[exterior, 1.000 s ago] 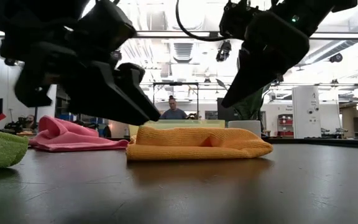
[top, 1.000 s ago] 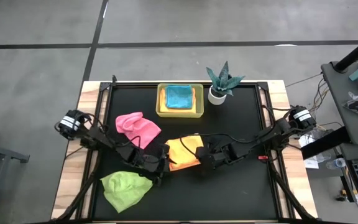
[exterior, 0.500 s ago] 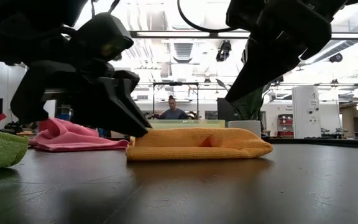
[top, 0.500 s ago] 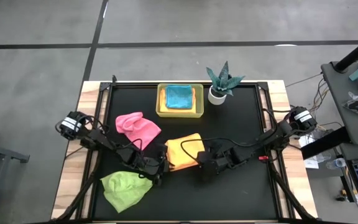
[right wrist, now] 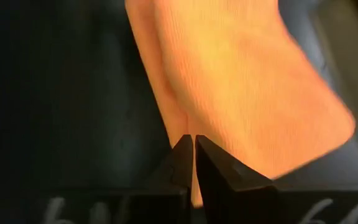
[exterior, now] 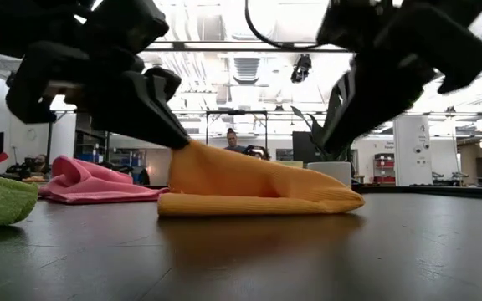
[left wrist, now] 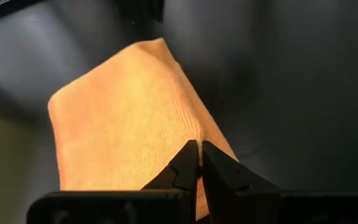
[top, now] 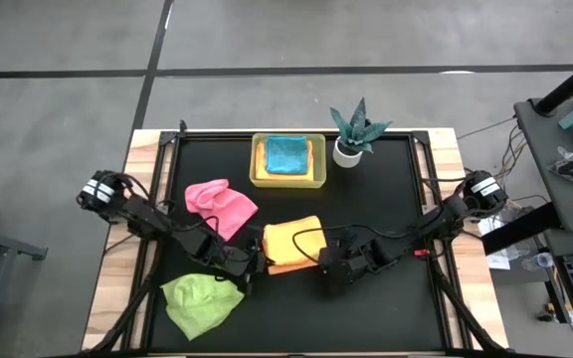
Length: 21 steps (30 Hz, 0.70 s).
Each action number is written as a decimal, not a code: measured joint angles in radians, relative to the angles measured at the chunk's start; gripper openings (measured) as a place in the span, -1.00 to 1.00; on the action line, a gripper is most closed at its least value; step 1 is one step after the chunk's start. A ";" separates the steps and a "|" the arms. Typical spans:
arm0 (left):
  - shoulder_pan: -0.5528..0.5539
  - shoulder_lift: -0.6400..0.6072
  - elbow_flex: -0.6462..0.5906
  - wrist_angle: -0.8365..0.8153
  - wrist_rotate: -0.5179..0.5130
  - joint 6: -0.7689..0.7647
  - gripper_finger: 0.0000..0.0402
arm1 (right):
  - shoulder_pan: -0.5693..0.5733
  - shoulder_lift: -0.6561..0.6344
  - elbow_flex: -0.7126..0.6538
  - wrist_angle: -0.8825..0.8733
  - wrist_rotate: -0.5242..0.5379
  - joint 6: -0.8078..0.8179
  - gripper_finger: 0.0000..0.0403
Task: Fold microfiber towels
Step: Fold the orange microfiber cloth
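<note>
Since a second ago, our left gripper [exterior: 182, 138] has closed on the near-left corner of the orange towel [top: 293, 244] and lifted it, so that edge now rises into a peak while the rest stays flat on the black table [top: 386, 199]. Our right gripper [right wrist: 193, 142] hovers above the same towel's opposite near corner, fingers tight together. Taking the orange towel as our landmark: the pink towel [top: 220, 205] lies just behind-left of it, the lime green towel [top: 201, 299] in front-left, and the turquoise towel [top: 286, 154] sits behind it in the yellow tray [top: 257, 169], beside the small potted plant [top: 353, 130].
</note>
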 joint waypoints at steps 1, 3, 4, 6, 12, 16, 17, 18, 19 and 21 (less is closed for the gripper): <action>0.000 -0.003 0.000 -0.008 -0.001 -0.012 -0.99 | -0.001 0.000 -0.012 0.001 -0.008 0.009 -0.92; -0.001 -0.005 -0.005 -0.020 0.000 -0.014 -1.00 | -0.003 0.000 -0.035 0.000 -0.013 0.029 -0.86; -0.001 -0.004 -0.006 -0.019 0.000 -0.019 -1.00 | -0.003 0.000 -0.048 0.003 -0.013 0.034 -0.82; 0.000 0.002 -0.007 -0.016 0.000 -0.037 -1.00 | -0.001 0.000 -0.072 0.019 -0.014 0.036 -0.73; 0.000 0.002 -0.012 -0.017 0.000 -0.040 -1.00 | -0.001 0.000 -0.145 0.110 0.003 0.004 -0.51; 0.000 0.001 -0.011 -0.017 -0.001 -0.040 -1.00 | -0.001 0.000 -0.165 0.148 0.029 -0.003 -0.46; 0.000 0.001 -0.011 -0.017 -0.001 -0.041 -1.00 | -0.001 0.000 -0.167 0.149 0.029 -0.002 -0.46; 0.000 0.001 -0.012 -0.017 -0.001 -0.041 -1.00 | -0.001 0.000 -0.168 0.150 0.029 -0.001 -0.47; 0.000 0.001 -0.012 -0.017 -0.001 -0.041 -1.00 | -0.001 0.006 -0.169 0.153 0.029 -0.001 -0.48; 0.000 0.001 -0.012 -0.017 -0.001 -0.041 -1.00 | -0.001 0.016 -0.169 0.165 0.029 -0.003 -0.51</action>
